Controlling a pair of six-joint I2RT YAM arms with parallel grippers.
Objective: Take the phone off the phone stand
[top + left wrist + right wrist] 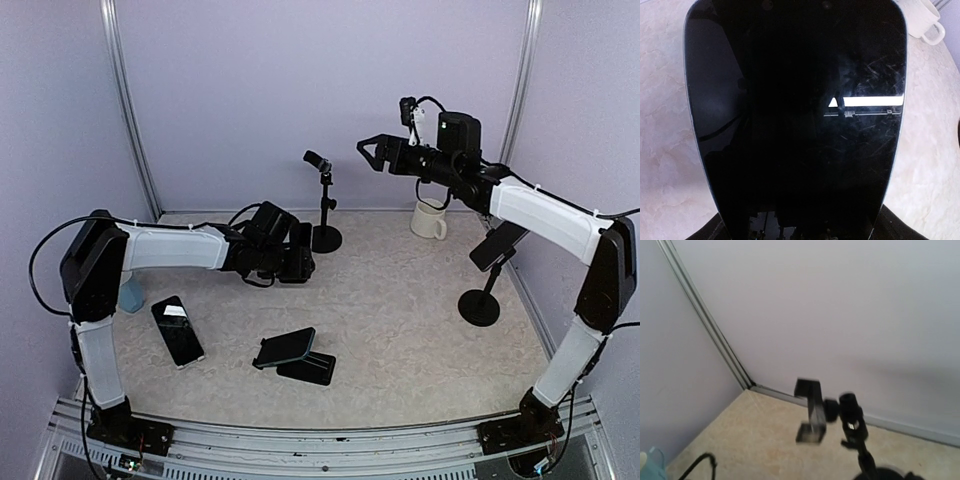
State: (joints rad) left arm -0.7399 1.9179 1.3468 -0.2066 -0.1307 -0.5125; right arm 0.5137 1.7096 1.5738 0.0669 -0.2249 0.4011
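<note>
A black phone (795, 115) fills the left wrist view, screen up over the table, and hides the fingers behind it. From above, my left gripper (296, 262) sits low at mid-table, shut on this phone. The tall phone stand (322, 205) at the back has an empty clamp (812, 417), blurred in the right wrist view. My right gripper (370, 150) hangs high to the right of that clamp, jaws apart and holding nothing. Its fingers are out of its own wrist view.
A second pole stand (480, 300) at the right carries a phone (497, 245). A low desk stand (308, 368) near the front holds another phone (285, 347). A loose phone (177, 330) lies at the left. A white mug (430, 220) stands at the back right.
</note>
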